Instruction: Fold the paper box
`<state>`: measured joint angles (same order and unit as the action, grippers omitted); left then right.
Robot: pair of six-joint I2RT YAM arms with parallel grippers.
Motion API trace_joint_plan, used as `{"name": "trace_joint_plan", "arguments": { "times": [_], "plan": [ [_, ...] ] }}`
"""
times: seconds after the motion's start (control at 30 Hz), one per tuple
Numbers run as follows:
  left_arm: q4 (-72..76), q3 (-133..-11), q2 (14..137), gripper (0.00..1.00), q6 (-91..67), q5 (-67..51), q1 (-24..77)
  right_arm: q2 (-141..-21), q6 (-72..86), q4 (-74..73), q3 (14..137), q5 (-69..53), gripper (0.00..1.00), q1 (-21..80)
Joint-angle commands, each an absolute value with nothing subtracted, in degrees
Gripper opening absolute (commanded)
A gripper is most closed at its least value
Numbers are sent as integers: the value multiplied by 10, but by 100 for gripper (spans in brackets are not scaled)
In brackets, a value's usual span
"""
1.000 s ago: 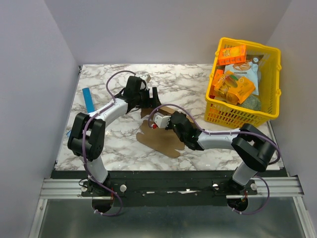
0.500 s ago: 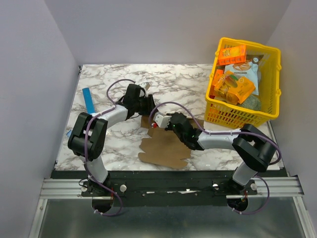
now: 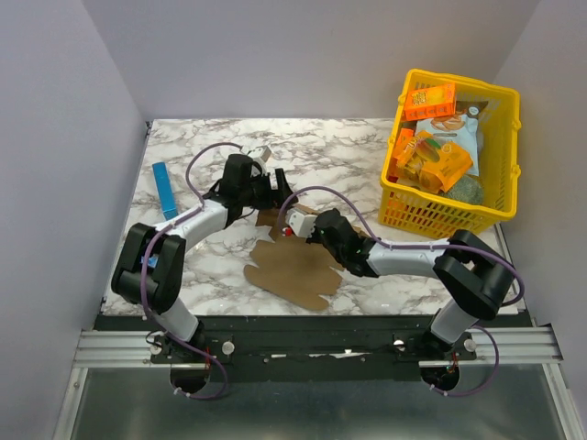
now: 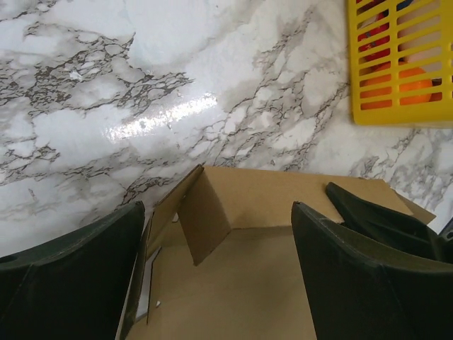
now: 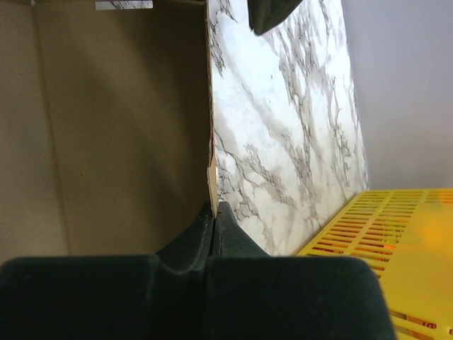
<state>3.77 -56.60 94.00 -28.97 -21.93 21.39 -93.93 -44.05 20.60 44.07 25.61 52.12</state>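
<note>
One paper box [image 5: 120,127] edge pinched by right tool [image 5: 214,214].

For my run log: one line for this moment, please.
left gripper: open, over paper box | right gripper: shut on paper box edge

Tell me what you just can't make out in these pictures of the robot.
Top view: the right arm covers the far edge of the paper box, hiding the grip.
Left wrist view: the box's near part is cut off by the bottom edge and dark fingers.
Right wrist view: the yellow basket is blurred and cut by the frame.
Top view: snack packets bury the basket's lower contents.
</note>
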Motion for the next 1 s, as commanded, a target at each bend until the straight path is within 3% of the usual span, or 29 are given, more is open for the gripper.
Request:
{"name": "trace_joint_plan", "arguments": {
  "times": [0.0, 0.4, 0.6, 0.97],
  "plan": [
    [52, -534, 903, 94, -287, -226, 204, -924, -417, 188, 456, 229, 1, 519],
    [120, -437, 833, 88, -278, -259, 205, -925, -398, 175, 461, 209, 1, 508],
    [127, -440, 840, 72, -264, -237, 209, -918, -396, 165, 462, 207, 1, 509],
    [110, -461, 853, 65, -206, -171, 261, -913, -392, 153, 464, 205, 1, 509]
  ]
}}
